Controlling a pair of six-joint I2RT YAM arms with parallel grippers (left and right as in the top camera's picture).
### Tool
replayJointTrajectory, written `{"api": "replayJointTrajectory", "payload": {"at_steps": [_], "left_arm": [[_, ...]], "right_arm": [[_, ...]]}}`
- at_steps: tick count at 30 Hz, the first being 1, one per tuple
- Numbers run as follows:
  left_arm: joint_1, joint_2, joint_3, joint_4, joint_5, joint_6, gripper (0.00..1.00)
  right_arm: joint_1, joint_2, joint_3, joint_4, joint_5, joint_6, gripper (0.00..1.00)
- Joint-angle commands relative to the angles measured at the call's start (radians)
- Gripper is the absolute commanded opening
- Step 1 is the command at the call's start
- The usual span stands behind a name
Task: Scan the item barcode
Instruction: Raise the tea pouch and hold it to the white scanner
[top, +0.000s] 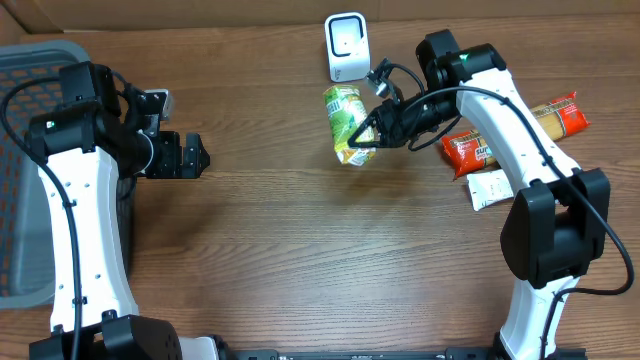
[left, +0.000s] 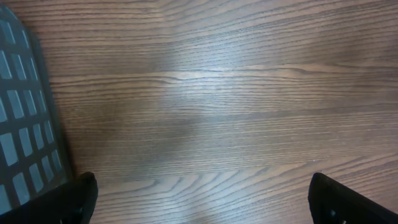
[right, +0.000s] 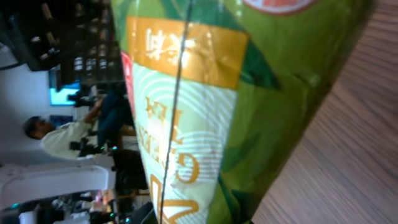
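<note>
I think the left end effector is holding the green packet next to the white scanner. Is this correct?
Not quite. It is the right end effector that is holding the green packet next to the white scanner. The overhead view shows this. The left end effector is open and holds nothing.

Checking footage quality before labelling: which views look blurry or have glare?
Overhead: sharp, evenly lit, soft shadows. Left wrist: pale glare band across the table, fingers blurred in the bottom corners. Right wrist: green packet fills the frame, slightly soft; background blurred.
</note>
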Motion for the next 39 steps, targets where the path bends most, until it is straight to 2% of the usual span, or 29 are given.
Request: {"api": "replayJointTrajectory", "payload": {"at_steps": [1,5,8,10,11,14,15,19,24,27,31,39], "left_arm": [[-0.002,-0.007,0.004,0.002,0.015,0.022,0.99],[-0.002,-0.007,0.004,0.002,0.015,0.022,1.00],[-0.002,-0.007,0.004,0.002,0.015,0.022,0.99],[-0.002,-0.007,0.004,0.002,0.015,0.022,1.00],[-0.002,-0.007,0.004,0.002,0.015,0.022,1.00],[-0.002,-0.007,0.004,0.002,0.015,0.022,1.00],[-0.002,-0.007,0.004,0.002,0.015,0.022,1.00],[-0.002,-0.007,0.004,0.002,0.015,0.022,0.99],[-0.002,-0.007,0.004,0.002,0.015,0.022,1.00],[-0.002,-0.007,0.004,0.002,0.015,0.022,1.00],[-0.002,-0.007,0.004,0.002,0.015,0.022,1.00],[-0.002,-0.007,0.004,0.002,0.015,0.022,1.00]], "right_arm": [[0.019,-0.041,0.154,0.008,0.153,0.120,0.04],[0.058,-0.041,0.325,0.011,0.460,0.239,0.04],[0.113,-0.041,0.397,0.065,0.890,0.302,0.04],[0.160,-0.025,0.387,0.147,1.217,0.299,0.04],[0.174,-0.010,0.381,0.184,1.315,0.283,0.04],[0.191,0.046,0.375,0.283,1.471,0.224,0.04],[0.191,0.096,0.375,0.369,1.533,0.171,0.04],[0.183,0.193,0.375,0.541,1.582,0.043,0.04],[0.180,0.297,0.375,0.692,1.583,-0.240,0.04],[0.180,0.344,0.375,0.763,1.587,-0.355,0.04],[0.180,0.396,0.375,0.857,1.654,-0.380,0.04],[0.180,0.401,0.375,0.851,1.653,-0.394,0.04]]}}
